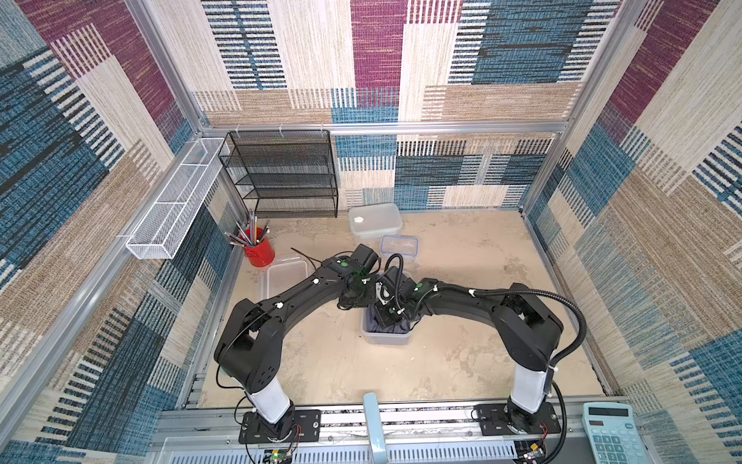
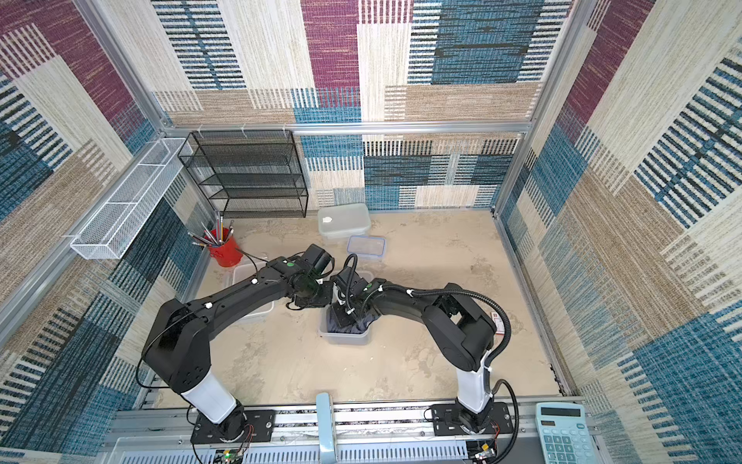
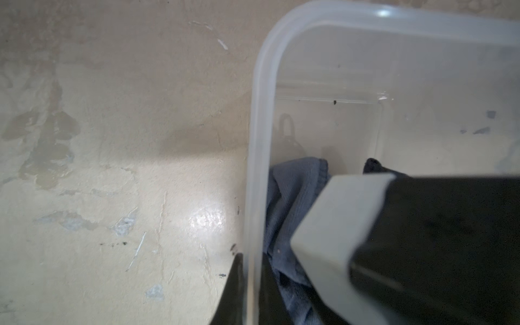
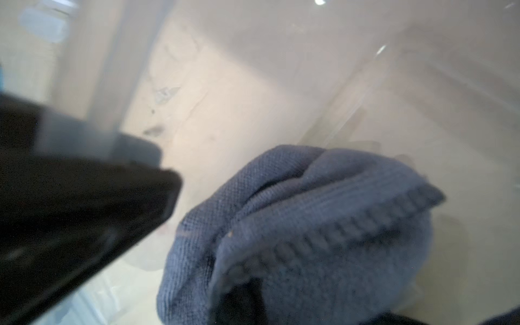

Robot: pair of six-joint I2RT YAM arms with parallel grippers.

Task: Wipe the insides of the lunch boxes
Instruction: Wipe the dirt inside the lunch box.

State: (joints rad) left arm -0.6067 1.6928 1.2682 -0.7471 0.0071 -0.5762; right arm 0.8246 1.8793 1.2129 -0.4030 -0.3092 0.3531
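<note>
One open, translucent lunch box [image 1: 386, 340] sits near the middle of the sandy worktop [image 1: 461, 369], where both arms meet. We judge it light, thin-walled, a little flexible and slick, likely to slide or tip when rubbed, so the rim and side wall [image 3: 254, 140] offer the best hold. The left jaws are almost closed, pinching that wall, one finger outside and one inside. The right jaws reach down inside the box, narrowed and, as far as we can tell, clamping a soft, bunched grey-blue cloth [image 4: 309, 225].
</note>
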